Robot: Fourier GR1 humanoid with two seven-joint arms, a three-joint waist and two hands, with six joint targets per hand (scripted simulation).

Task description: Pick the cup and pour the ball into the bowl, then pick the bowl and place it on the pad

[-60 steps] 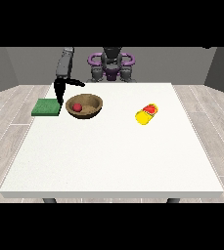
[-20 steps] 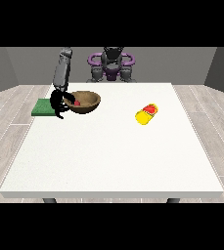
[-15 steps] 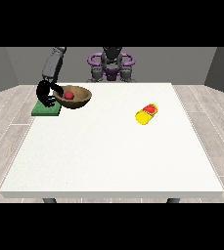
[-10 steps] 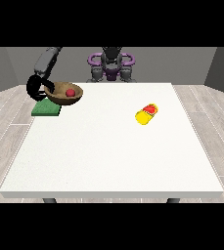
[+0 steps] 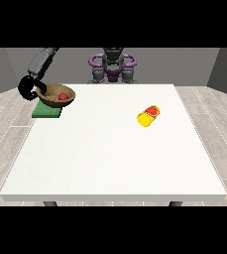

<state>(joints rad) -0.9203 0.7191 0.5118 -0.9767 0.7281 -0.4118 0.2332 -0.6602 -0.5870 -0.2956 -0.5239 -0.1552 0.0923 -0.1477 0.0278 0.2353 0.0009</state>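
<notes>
Hand at the view's left (image 5: 29,88) curled on the rim of the bowl (image 5: 57,95), held above the green pad (image 5: 46,111), red ball (image 5: 63,96) inside. Judgement: lower it level and centred on the pad before releasing. Yellow cup (image 5: 148,115) lies on its side on the table (image 5: 115,158), well apart. Other hand not seen. No writing or labels readable

one bowl (image 5: 56,95), ball (image 5: 63,96), cup (image 5: 148,116), pad (image 5: 46,111)
</notes>
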